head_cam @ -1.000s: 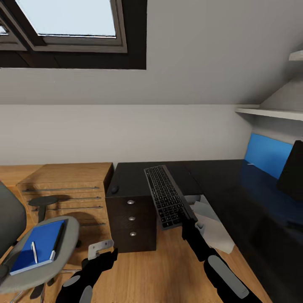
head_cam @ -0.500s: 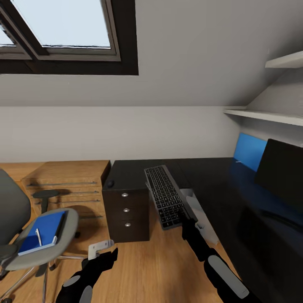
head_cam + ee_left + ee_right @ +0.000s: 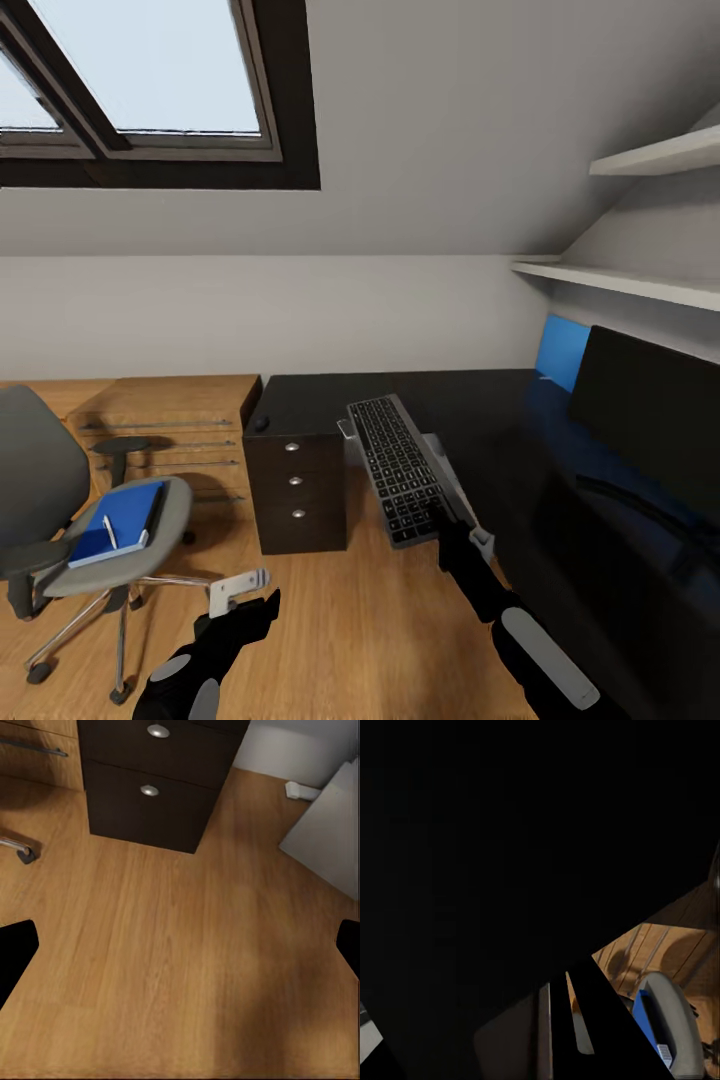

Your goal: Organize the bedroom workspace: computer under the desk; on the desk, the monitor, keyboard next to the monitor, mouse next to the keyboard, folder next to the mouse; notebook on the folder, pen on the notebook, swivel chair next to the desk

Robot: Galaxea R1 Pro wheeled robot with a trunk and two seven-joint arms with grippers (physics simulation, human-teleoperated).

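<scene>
Under a sloped white ceiling with a skylight (image 3: 150, 80), we face an L-shaped black desk (image 3: 480, 420) on a wooden floor (image 3: 350, 620). Our right gripper (image 3: 447, 528) is clamped on the near edge of the dark keyboard (image 3: 397, 468), holding it tilted in the air over the gap beside the desk's drawer unit (image 3: 297, 490) (three round silver knobs down its front). The black monitor (image 3: 650, 420) stands on the desk's right wing, a blue panel (image 3: 560, 352) behind it. A small dark mouse (image 3: 262, 424) sits at the desktop's left edge. Off to the left, the grey swivel chair (image 3: 40, 500) carries the blue folder (image 3: 120, 522) on its seat, with a white pen (image 3: 111, 531) lying on top. Our left gripper (image 3: 238, 590) hangs low over the floor, its fingers (image 3: 15, 952) spread wide apart around nothing.
</scene>
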